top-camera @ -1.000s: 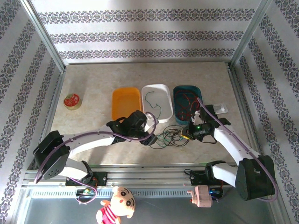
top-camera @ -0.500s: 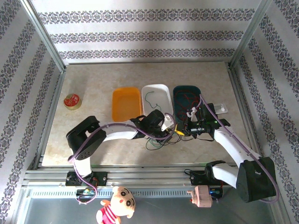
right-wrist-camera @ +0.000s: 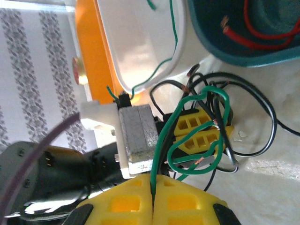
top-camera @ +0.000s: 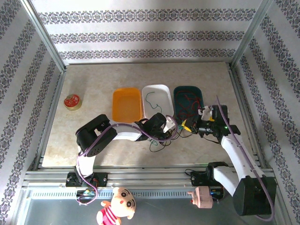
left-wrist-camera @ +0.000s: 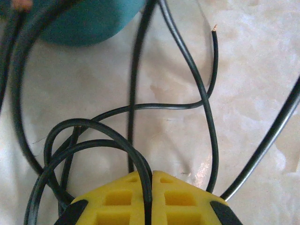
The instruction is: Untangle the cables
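**A:** Three trays in a row, mid-frame in the top view, on the table [top-camera: 93, 84]: orange tray [top-camera: 114, 105], white tray [top-camera: 157, 87], teal tray [top-camera: 187, 87]. The loose cable tangle [top-camera: 159, 139] lies on bare tabletop just below the white and teal ones, centre frame.

**B:** Noted. Tools?

**A:** Both meet over the tangle. The left gripper [left-wrist-camera: 151, 180] is pinched together on a black cable [left-wrist-camera: 147, 180], bottom centre of its wrist view. The right gripper [right-wrist-camera: 153, 187] is pinched on a green cable [right-wrist-camera: 154, 176].

**B:** So the step looks like parting green from black. How to do it well?

**A:** Draw the two apart slowly and low, one toward each side of the frame. Green loops lie across black strands there, so a fast pull would likely cinch them. Watch the copper tip [left-wrist-camera: 214, 29], upper right of the left wrist view. It could snag.
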